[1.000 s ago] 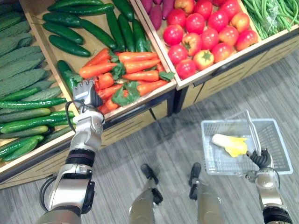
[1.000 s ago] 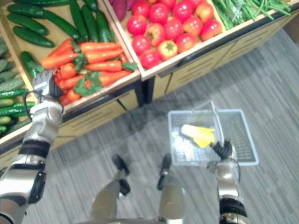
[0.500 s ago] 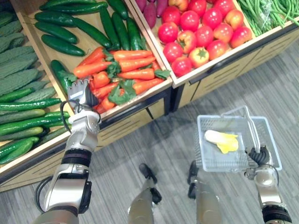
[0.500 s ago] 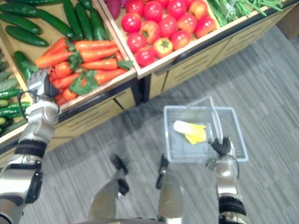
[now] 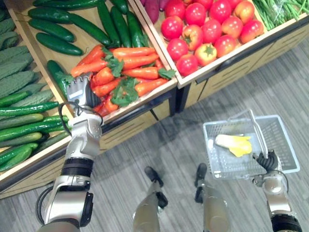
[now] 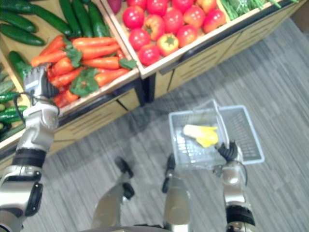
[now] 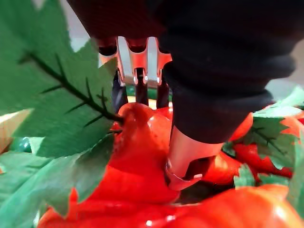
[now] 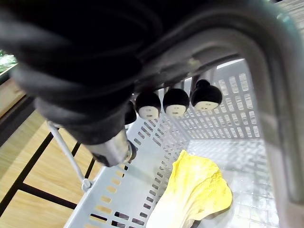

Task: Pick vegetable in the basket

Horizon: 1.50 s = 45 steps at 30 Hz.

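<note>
Orange carrots [image 5: 130, 72] with green leaves fill a wooden bin. My left hand [image 5: 79, 92] rests on their left edge. In the left wrist view its straight fingers [image 7: 137, 71] touch the far side of one carrot [image 7: 137, 156], and the thumb [image 7: 183, 152] lies against the near side. My right hand [image 5: 267, 162] is shut on the handle [image 8: 266, 71] of a pale mesh basket [image 5: 285, 159] that hangs over the floor. A yellow-white cabbage leaf [image 5: 234, 145] lies inside it.
Dark cucumbers [image 5: 58, 43] lie behind the carrots, and more long green ones [image 5: 29, 128] to the left. Red tomatoes [image 5: 203, 29] and green beans [image 5: 285, 9] fill the bins to the right. The bin's wooden front edge [image 5: 140, 104] stands over grey floor.
The whole view has shifted, so the camera moved. My left hand stays at the same spot on the carrots. The basket is still held low on the right.
</note>
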Tool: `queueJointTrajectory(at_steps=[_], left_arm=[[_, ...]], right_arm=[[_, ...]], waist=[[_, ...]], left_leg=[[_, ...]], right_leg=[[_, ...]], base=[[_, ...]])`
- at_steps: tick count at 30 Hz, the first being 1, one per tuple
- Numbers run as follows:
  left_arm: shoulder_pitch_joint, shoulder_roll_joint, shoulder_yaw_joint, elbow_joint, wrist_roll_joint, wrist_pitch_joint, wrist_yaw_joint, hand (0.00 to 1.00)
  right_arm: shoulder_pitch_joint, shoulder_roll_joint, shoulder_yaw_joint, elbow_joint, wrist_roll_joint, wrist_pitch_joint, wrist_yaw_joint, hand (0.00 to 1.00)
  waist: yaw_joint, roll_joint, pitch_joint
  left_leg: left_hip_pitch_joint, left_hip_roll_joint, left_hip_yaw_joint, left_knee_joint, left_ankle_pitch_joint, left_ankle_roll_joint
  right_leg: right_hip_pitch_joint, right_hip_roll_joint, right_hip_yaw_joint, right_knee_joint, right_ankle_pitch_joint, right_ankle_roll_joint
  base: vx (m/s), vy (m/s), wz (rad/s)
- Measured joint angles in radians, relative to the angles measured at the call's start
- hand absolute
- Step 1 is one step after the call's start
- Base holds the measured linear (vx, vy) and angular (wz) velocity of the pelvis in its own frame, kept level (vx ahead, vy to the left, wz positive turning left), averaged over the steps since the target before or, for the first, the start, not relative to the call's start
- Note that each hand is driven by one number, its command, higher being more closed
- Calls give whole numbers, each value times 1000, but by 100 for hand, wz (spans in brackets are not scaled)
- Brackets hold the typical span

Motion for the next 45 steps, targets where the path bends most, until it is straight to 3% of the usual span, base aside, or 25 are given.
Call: queueJointTrajectory(at_steps=[12,23,39,45], left_arm=[[24,4,38,-107,1,-17,19,100],[67,71,38,-221,2,-41,19,100],[134,71,50,-254,2,-70,18,100],[143,71,56,-263,2,-73,17,100]], right_arm=[[37,14,-1,0,0,0,0,100],[49,14,-1,0,0,-1,0,100],[74,13,-1,12,-1,0,0,100],[79,13,-5,13,-1,1,0,100]], waist=[[8,16,8],[25,18,7],[26,51,-21],[34,52,-25]], left_leg=[[-2,-3,-4,0,0,0],[0,-12,-30,0,0,0],[20,-18,-78,-6,0,-5],[36,-19,-89,-6,6,2]], right_leg=[[-3,-4,-2,6,-1,0],[0,-15,-10,18,-1,1],[42,-30,-43,32,-1,2],[67,-37,-57,32,-1,2]], base=[[0,0,0],[-2,-11,2],[-9,-24,6],[11,-24,7]])
